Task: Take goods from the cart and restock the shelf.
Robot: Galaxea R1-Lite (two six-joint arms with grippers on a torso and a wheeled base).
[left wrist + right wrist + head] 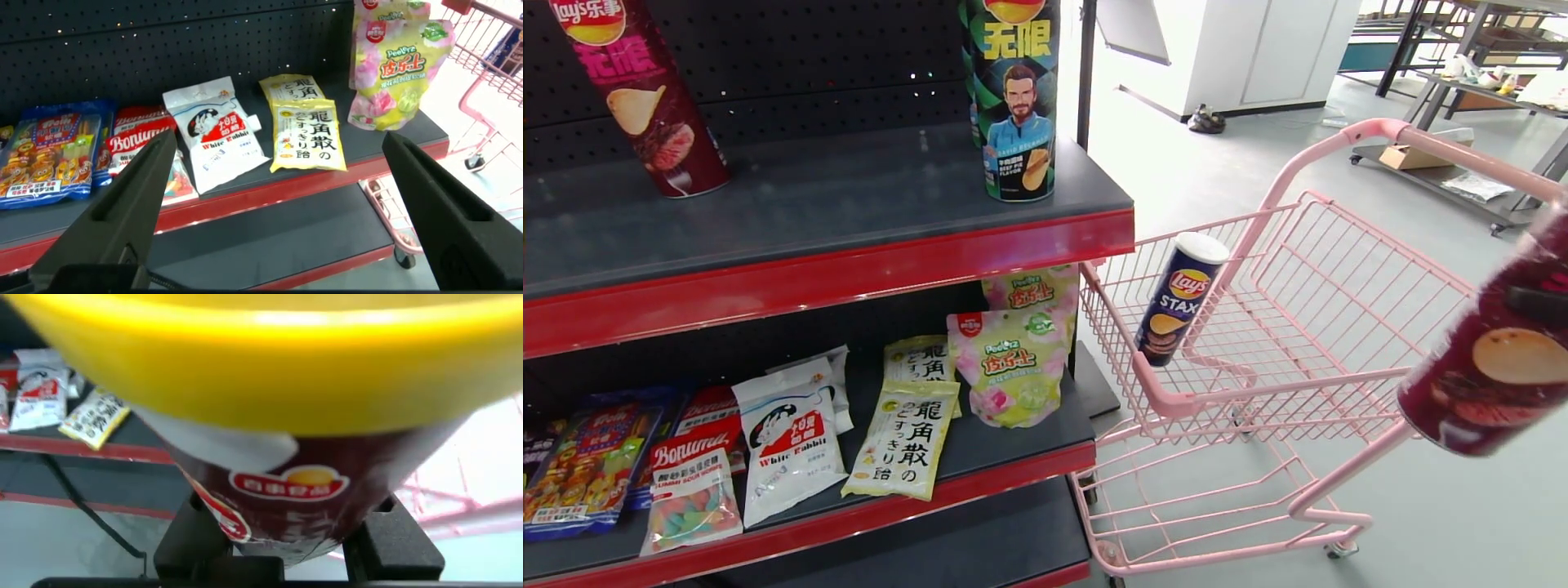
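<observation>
My right hand (286,547) is clamped on a maroon crisp can (1490,359), held tilted near the handle of the pink wire cart (1445,151). I judge it belongs on the dark, flat upper shelf (809,212), turned upright with its base set level near the matching can (645,90). The tube looks glossy, rigid and slippery, so I want a firm grip. A blue can (1180,298) leans in the cart. My left hand (278,204) is spread apart before soft sweet packets (221,131).

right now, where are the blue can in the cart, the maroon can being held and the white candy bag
blue can (1180,300), head view, on the label at mid-body
maroon can (1474,382), head view, on its printed side
white candy bag (216,135), left wrist view, on the middle of its front face
</observation>
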